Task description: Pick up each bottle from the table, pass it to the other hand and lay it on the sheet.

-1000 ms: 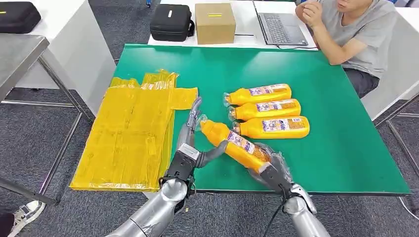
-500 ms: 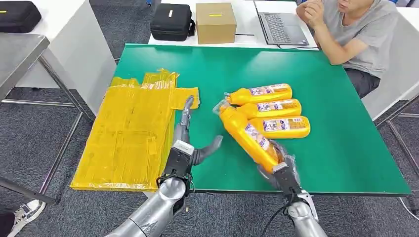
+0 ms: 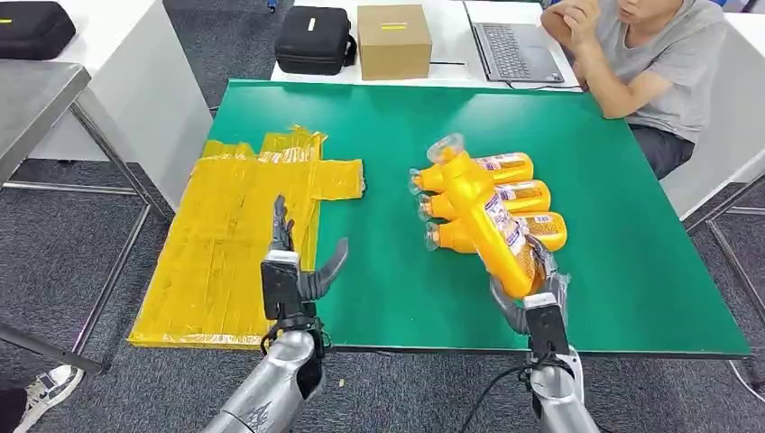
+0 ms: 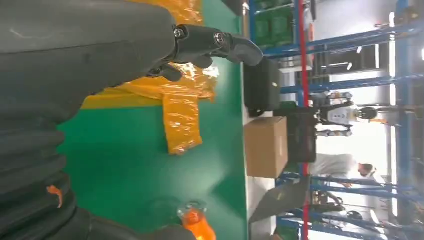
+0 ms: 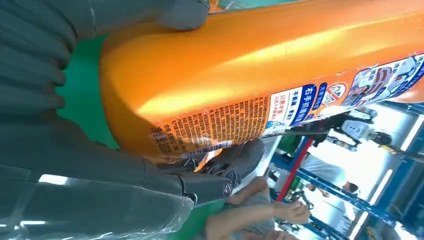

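Right hand (image 3: 528, 293) at 5 o'clock, fingers (image 5: 235, 160) wrapped round the base of an orange bottle (image 3: 487, 221), held raised and tilted, cap toward 12, above the green table (image 3: 622, 262). Left hand (image 3: 293, 271) at 7 o'clock, fingers (image 3: 281, 225) spread, holding nothing, at the near edge of the yellow sheet (image 3: 225, 244). Three more orange bottles (image 3: 519, 189) lie side by side behind the held one. Far side at 12: cardboard box (image 3: 392, 41), laptop (image 3: 519, 50), black case (image 3: 311, 41); seated person (image 3: 649, 63) at 1 o'clock.
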Controlling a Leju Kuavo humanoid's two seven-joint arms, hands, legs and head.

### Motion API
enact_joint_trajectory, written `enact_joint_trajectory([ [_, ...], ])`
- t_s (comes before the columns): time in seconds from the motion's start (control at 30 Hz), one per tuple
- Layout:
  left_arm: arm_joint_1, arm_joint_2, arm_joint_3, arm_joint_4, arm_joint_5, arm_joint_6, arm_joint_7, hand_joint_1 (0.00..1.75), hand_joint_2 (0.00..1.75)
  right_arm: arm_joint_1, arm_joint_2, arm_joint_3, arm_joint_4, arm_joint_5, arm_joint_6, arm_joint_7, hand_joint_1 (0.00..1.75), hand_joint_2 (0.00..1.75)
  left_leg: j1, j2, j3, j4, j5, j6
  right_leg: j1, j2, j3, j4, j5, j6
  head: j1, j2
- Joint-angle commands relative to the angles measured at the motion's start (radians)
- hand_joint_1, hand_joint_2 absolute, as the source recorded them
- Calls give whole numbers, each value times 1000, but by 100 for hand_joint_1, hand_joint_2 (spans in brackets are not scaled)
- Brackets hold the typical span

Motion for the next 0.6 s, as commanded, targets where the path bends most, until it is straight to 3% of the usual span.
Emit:
enact_joint_trajectory([
  [0.03,-52,-9,-93,241,217,-111,12,0,175,-18,-18,86,-34,10,-86,-1,175,175,0,1,5,-1,-2,-2,0,0,4,0,-2,-1,0,0],
  [0.13,-64,-9,-176,255,300,-164,48,0,175,-39,-28,118,-11,7,-111,-1,175,175,0,0,4,-1,-1,-1,0,0,3,0,-2,-1,0,0],
  [0.6,-111,-9,-276,264,338,-264,90,0,175,-118,-27,237,69,25,-176,-1,175,175,0,3,2,0,-1,-1,0,2,1,0,0,-1,0,0],
])
